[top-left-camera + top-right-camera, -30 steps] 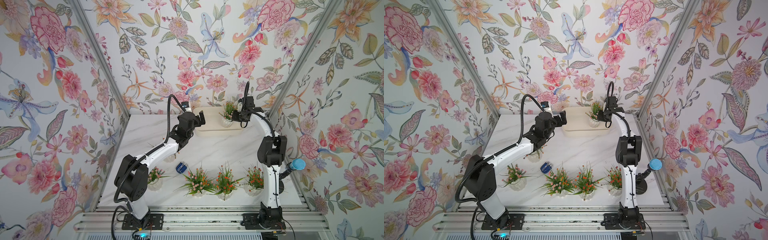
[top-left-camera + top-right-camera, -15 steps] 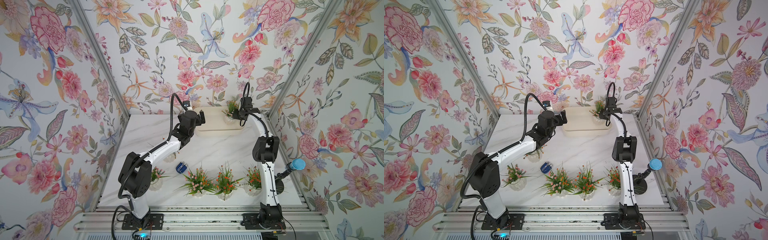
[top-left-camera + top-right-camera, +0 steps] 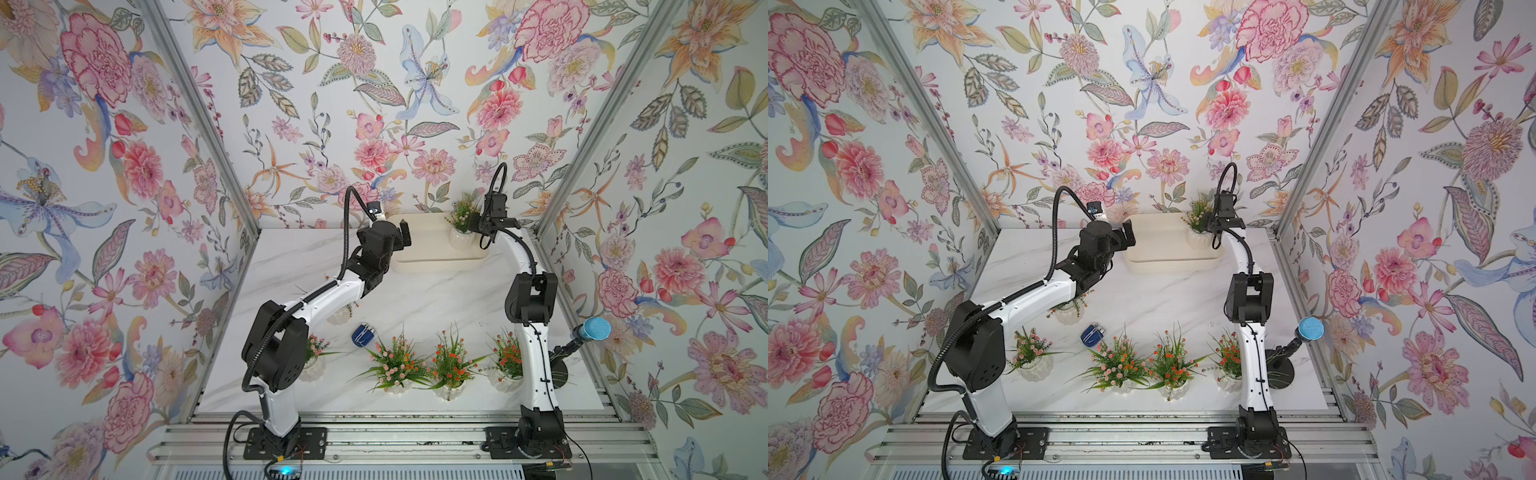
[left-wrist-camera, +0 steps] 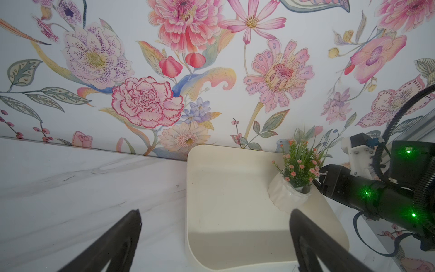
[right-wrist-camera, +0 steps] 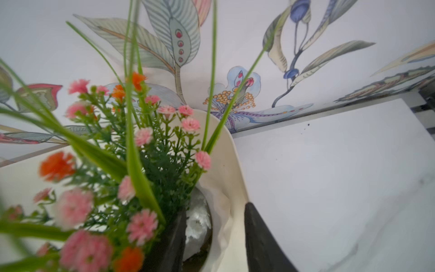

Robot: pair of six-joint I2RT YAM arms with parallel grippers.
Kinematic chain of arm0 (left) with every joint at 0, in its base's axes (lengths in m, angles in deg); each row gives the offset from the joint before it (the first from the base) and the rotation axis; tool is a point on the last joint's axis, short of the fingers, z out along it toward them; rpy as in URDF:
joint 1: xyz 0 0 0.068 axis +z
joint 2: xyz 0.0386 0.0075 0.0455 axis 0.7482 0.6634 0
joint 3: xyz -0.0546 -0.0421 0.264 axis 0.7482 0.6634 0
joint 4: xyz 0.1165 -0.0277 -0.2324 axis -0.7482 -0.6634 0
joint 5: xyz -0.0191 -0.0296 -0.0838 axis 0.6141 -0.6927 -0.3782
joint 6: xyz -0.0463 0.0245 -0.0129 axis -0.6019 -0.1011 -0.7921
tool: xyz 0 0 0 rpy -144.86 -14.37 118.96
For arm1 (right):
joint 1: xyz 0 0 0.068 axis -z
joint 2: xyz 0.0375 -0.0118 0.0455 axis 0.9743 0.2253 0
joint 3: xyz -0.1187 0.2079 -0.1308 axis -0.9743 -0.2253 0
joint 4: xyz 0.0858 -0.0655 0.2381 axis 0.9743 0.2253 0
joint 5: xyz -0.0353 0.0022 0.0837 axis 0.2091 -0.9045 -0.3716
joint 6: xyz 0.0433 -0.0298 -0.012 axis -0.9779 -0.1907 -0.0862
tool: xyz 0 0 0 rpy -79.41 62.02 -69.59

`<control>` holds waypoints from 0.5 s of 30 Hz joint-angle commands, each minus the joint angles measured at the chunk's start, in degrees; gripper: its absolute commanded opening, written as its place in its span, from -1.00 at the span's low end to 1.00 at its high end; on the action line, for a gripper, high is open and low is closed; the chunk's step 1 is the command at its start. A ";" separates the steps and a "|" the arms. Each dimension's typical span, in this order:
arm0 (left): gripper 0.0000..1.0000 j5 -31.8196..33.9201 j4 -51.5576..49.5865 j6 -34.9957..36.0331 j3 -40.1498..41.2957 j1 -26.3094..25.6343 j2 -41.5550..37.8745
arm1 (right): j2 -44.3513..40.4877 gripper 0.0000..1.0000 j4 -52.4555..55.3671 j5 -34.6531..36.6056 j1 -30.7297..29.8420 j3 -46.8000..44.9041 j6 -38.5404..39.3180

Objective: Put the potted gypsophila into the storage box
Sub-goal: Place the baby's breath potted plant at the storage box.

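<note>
Five potted gypsophila stand outside the box: the leftmost pot [image 3: 1034, 368] at the table's [image 3: 415, 291] 7 o'clock, one under the left arm [image 3: 1034, 297], three toward 5 o'clock. The left gripper [image 4: 215, 212] hangs empty, fingers spread wide, over the 9 o'clock end of the storage box [image 3: 436, 266]. At its 3 o'clock end stands the delivered pot [image 3: 461, 240]. The right gripper [image 5: 215, 209] straddles its rim, jaws parted, inner finger off the wall. This looks like the release; next, lift straight up, clear of the sprigs [image 4: 299, 164].

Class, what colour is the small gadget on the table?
Dark blue and white gadget, clearest in a top view.
</note>
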 commanded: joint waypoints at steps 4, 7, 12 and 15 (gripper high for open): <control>0.99 0.29 2.90 -0.47 1.88 -0.71 -2.69 | -8.37 0.01 -1.66 5.21 -0.68 -3.55 -1.56; 0.99 -1.73 3.35 -0.14 1.21 -0.95 -2.29 | -15.02 0.04 -1.63 5.83 -1.77 -10.30 -4.03; 0.99 -3.97 0.60 1.30 -2.27 -1.05 -1.21 | -28.53 0.10 -1.69 7.43 -5.55 -24.17 -4.64; 0.99 -5.29 -1.03 0.18 -3.38 -1.04 -1.21 | -36.37 0.11 -1.79 3.51 -8.46 -32.61 -4.49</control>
